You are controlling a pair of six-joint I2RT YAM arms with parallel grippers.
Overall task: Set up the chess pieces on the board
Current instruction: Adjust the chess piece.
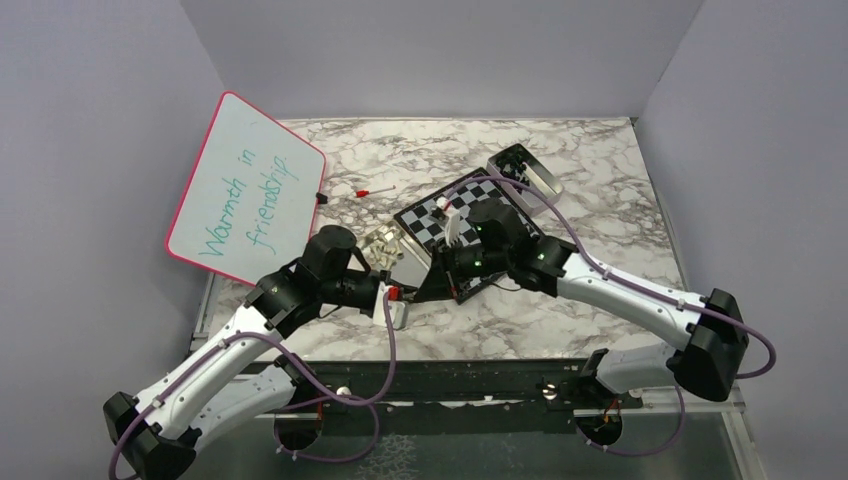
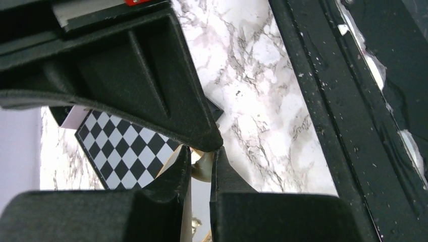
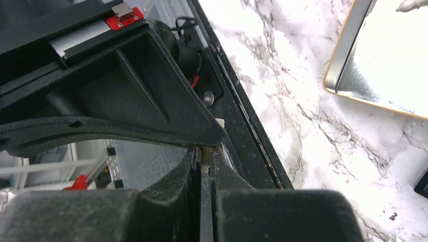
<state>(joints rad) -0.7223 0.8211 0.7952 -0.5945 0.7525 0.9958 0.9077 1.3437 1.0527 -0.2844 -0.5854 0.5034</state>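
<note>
The chequered board lies mid-table, half hidden under my right arm; its squares also show in the left wrist view. My left gripper is shut on a pale chess piece pinched between its tips, just off the board's near corner. My right gripper is shut on a small pale chess piece, high over the board's near edge. The two grippers are close together. I cannot make out any pieces standing on the board.
An open metal tin with pale pieces lies left of the board; its shiny wall shows in the right wrist view. A second tin sits beyond the board. A pink-framed whiteboard leans at the left, with a red-tipped stick beside it.
</note>
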